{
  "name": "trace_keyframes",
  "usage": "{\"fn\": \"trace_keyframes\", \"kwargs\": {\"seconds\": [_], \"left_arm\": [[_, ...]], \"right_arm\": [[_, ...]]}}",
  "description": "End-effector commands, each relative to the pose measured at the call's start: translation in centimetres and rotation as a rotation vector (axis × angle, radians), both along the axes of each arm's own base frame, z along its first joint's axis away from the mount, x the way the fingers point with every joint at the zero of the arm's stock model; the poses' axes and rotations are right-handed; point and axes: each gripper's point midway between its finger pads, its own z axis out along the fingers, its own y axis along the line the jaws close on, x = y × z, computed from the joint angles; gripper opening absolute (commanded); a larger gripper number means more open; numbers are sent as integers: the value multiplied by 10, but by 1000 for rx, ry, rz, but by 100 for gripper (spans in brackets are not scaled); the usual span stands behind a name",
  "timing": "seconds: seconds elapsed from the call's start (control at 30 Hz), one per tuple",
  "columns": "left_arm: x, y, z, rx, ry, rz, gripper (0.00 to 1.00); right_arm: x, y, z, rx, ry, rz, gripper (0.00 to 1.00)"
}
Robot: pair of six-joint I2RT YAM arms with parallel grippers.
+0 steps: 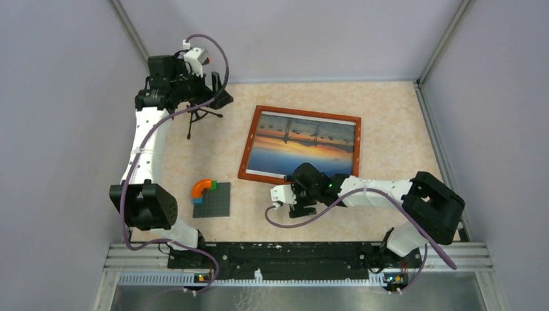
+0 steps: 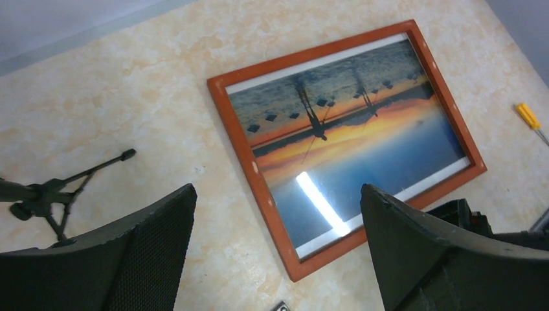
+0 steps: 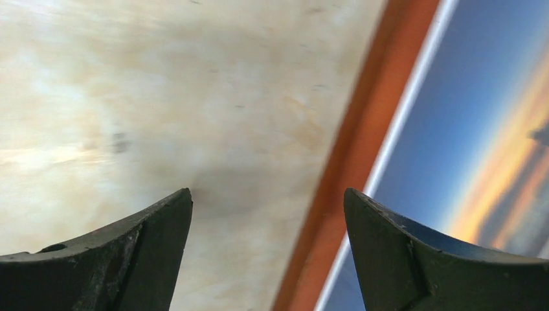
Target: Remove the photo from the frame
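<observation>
The photo [image 1: 304, 146] is still sitting inside the frame [image 1: 248, 144], which lies flat and face up on the bench [image 1: 388, 129], sunset side showing. The right pincer [image 3: 267, 194] hangs low right over the frame's near edge, spread wide and gripping nothing, with one finger above bare bench, the other above the blue part of the print, and the red-brown border running between them. The left pincer [image 2: 278, 188] is up at the far left, well away from the frame, also wide open and empty.
</observation>
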Motion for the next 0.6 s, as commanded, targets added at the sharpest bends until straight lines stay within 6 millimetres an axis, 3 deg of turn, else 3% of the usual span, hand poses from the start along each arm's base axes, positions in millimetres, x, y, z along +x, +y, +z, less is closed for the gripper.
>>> {"fn": "trace_keyframes", "kwargs": {"seconds": [0.0,0.13,0.23,0.37,0.47,0.5,0.57], "left_arm": [[-25,-14,-8,3,-34,-155,99],[-54,-14,-45,52,-14,-217,99],[-78,-14,-73,97,-11,-272,99],[-104,-15,-103,160,-18,-328,98],[-115,-16,-119,183,7,-347,98],[-118,-17,-123,187,18,-357,98],[-123,-15,-132,204,41,-366,98]], "right_arm": [[-35,17,37,88,265,16,86],[21,18,92,230,420,-167,87],[85,-7,108,300,519,-358,87],[165,-39,108,376,614,-573,87],[227,-58,98,418,650,-720,87],[252,-65,105,450,625,-759,87],[284,-78,97,467,617,-825,87]]}}
